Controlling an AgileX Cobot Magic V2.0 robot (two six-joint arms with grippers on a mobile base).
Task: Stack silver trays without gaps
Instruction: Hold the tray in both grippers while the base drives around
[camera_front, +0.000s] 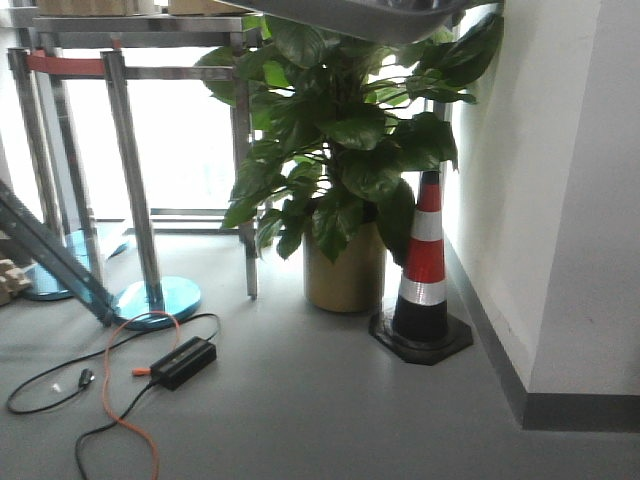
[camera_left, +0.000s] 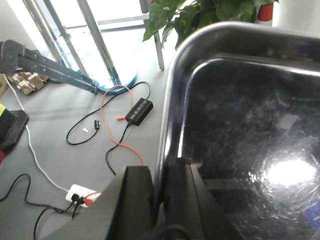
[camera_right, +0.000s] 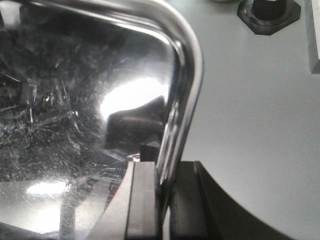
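One silver tray (camera_left: 250, 125) is held up over the grey floor, shiny and scratched inside, with a rounded corner and an out-turned rim. My left gripper (camera_left: 161, 192) is shut on its left rim, one black finger outside and one inside the pan. In the right wrist view the same tray (camera_right: 75, 100) fills the left side, and my right gripper (camera_right: 164, 195) is shut on its right rim. The front view shows only the tray's underside (camera_front: 360, 15) at the top edge. No other tray shows.
A potted plant (camera_front: 340, 170) and an orange-and-white cone (camera_front: 422, 270) stand by the white wall (camera_front: 560, 200). Steel stanchions (camera_front: 135, 180) with blue bases are at the left. A power brick (camera_left: 139, 110), an orange cable (camera_left: 112, 120) and a power strip (camera_left: 80, 192) lie on the floor.
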